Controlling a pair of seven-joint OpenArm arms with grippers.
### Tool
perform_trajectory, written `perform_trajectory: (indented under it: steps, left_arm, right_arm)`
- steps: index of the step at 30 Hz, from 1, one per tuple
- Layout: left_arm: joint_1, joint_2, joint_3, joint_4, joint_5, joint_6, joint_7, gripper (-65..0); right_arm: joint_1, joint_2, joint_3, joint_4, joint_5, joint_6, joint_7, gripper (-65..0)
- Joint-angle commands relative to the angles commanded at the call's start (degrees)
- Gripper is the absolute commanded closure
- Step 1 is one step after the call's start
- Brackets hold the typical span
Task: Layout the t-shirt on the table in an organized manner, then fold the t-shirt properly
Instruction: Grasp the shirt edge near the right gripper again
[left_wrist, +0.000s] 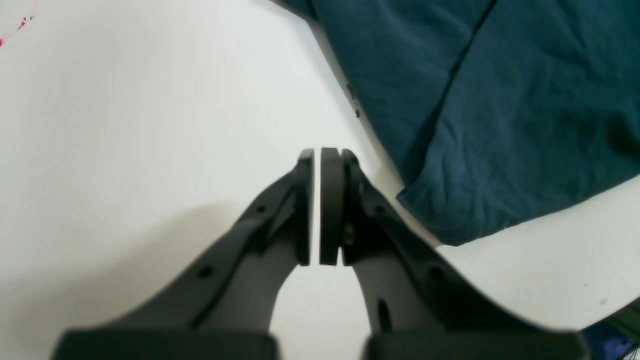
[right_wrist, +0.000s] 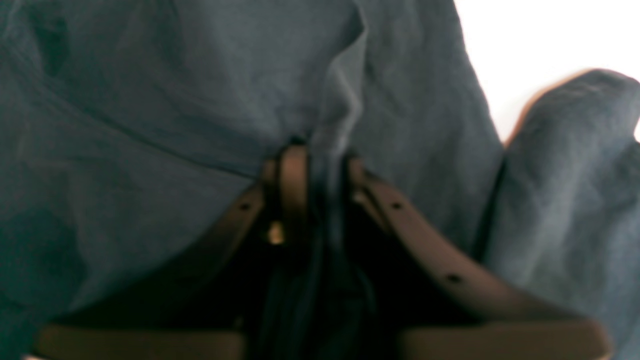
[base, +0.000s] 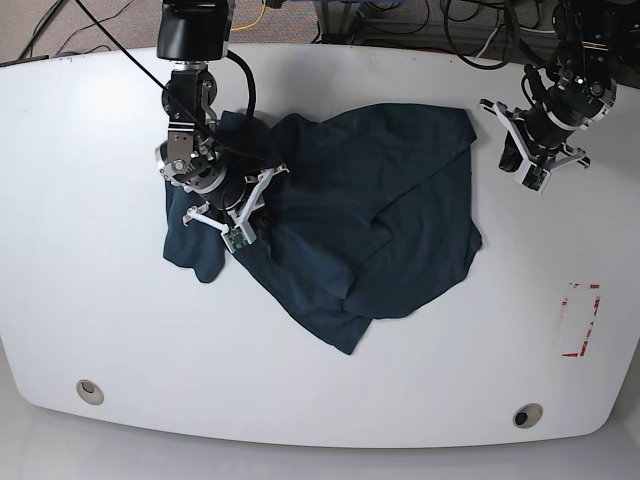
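t-shirt: the t-shirt (base: 370, 215) lies rumpled and partly doubled over itself on the table (base: 90, 290), a little toward the far side of the middle; a diagonal fold runs across its centre.
t-shirt edges: one sleeve-like lobe hangs off its near-left corner, a pointed corner reaches toward the near table edge, and its far-right corner stops short of the left gripper.
open room: bare white surface lies left of the t-shirt, along the whole near side, and right of it out to the red tape rectangle (base: 580, 320).
landmarks: two round grey grommet holes (base: 89, 389) sit near the table's near edge, well apart from the t-shirt.
right gripper: the right gripper (right_wrist: 320, 165) is over the t-shirt's left part; in the right wrist view its fingers are pinched on a raised ridge of the fabric, which bunches between them.
right arm pose: it reaches down from the far edge, wrist angled toward the t-shirt's middle.
left gripper: the left gripper (left_wrist: 317, 205) is beside the t-shirt's far-right corner, not touching it; its pads stand nearly together with only a thin slit between them, holding nothing.
left arm pose: it comes in from the far-right corner, fingers pointing along bare table beside the cloth's edge.
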Motion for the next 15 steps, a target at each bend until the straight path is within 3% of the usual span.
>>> perform_trajectory:
  steps: [6,13,15]
  left_arm:
    - [-3.8,0.2,0.5,-0.6,0.1,0.3,0.0,-1.0]
    - [-11.2,4.9,-2.2,-4.9,0.2,0.4,0.0,-1.4]
    - [-13.3,6.1,-2.5,-7.2,0.2,0.4,0.0,-4.0]
  right_arm:
    - [-1.0,-0.1,-0.1,3.8,0.0,-0.09,-1.6,-0.2]
    - [-2.5,-0.3,-0.3,9.3,0.0,0.09,-4.0,0.0]
    - [-2.9,-0.5,-0.3,10.4,0.0,0.09,-4.0,0.0]
